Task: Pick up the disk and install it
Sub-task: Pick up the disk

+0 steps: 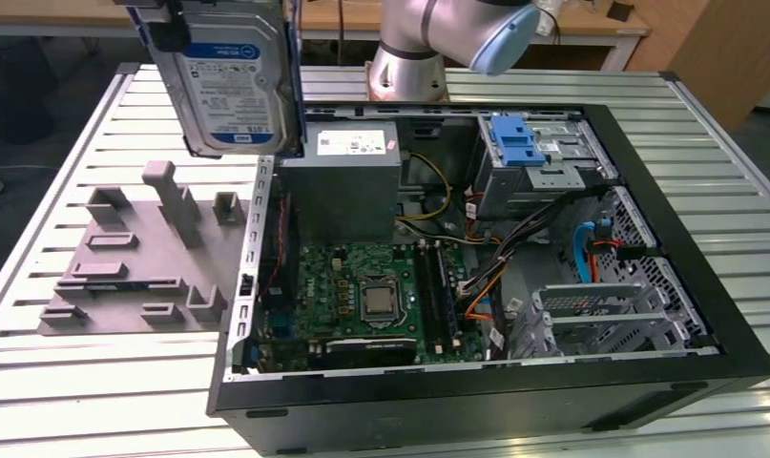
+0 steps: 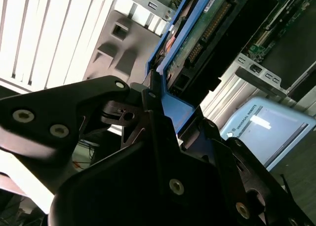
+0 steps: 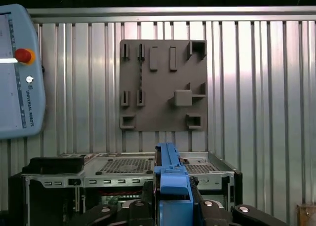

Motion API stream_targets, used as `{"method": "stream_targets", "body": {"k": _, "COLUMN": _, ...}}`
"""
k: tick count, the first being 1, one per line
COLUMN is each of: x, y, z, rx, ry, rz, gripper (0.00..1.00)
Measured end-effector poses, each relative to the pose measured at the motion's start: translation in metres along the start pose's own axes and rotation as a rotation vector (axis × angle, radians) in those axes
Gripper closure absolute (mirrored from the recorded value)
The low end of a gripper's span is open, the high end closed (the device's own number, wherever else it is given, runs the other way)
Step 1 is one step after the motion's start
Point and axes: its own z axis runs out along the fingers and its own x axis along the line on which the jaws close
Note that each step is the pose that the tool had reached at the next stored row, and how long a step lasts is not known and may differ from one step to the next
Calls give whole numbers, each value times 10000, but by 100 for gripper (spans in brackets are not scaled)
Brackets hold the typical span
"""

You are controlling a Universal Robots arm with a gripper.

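Observation:
The disk (image 1: 239,81), silver with a white and dark-blue label and a blue frame, hangs upright in the air at the exterior view's upper left. It is above the gap between the grey fixture plate (image 1: 143,248) and the open computer case (image 1: 487,382). My gripper (image 1: 225,14) is shut on its top edge. In the second wrist view the black fingers (image 2: 148,117) clamp the disk's blue frame (image 2: 168,53), with its green circuit board beside it. The first wrist view looks down the blue frame (image 3: 170,181) held in the gripper (image 3: 170,211).
Inside the case stand a grey power supply box (image 1: 340,172), a green motherboard (image 1: 372,296) and a silver drive cage with a blue latch (image 1: 528,148). The fixture plate (image 3: 163,85) lies on the slatted table. A light-blue teach pendant (image 3: 19,70) sits nearby.

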Motion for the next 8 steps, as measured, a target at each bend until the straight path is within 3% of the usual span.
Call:
{"method": "stream_targets", "body": {"k": 4, "x": 110, "y": -18, "z": 10, "rx": 4, "ry": 0, "rz": 0, "gripper": 64}}
{"method": "stream_targets", "body": {"k": 8, "x": 147, "y": -149, "z": 21, "rx": 4, "ry": 0, "rz": -1, "gripper": 64}}
